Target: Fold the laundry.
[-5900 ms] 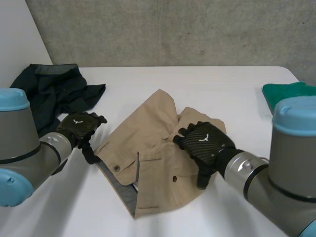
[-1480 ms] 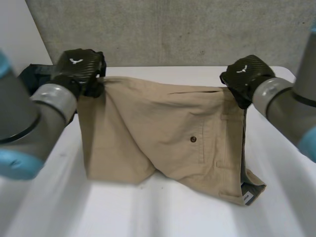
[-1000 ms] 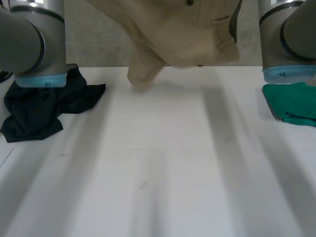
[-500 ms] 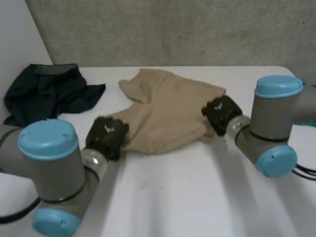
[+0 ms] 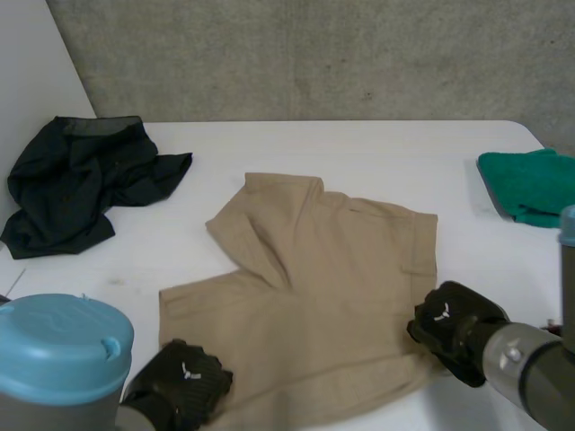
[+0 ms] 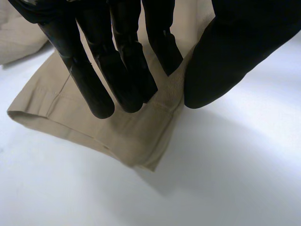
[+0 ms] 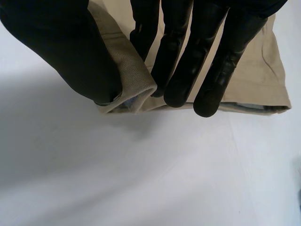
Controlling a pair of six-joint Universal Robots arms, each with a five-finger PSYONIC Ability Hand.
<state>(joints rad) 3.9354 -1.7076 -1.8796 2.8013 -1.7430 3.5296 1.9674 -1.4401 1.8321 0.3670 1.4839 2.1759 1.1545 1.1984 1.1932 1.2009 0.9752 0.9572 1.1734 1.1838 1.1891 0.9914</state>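
Observation:
Tan shorts (image 5: 310, 296) lie spread flat on the white table (image 5: 377, 153), waistband to the right and legs pointing left. My left hand (image 5: 180, 386) pinches the near left corner of a leg hem between straight fingers (image 6: 117, 75) and thumb. At the near right corner, my right hand (image 5: 454, 328) pinches the waistband (image 7: 134, 82) the same way, thumb on one side and fingers (image 7: 188, 61) on the other. Both corners are raised slightly off the table.
A crumpled dark garment (image 5: 85, 175) lies at the far left of the table. A green cloth (image 5: 530, 184) sits at the far right edge. A grey concrete wall stands behind the table.
The shorts were lifted high by both hands, swung down and laid out flat. Both hands have drawn back toward me, still holding the near corners.

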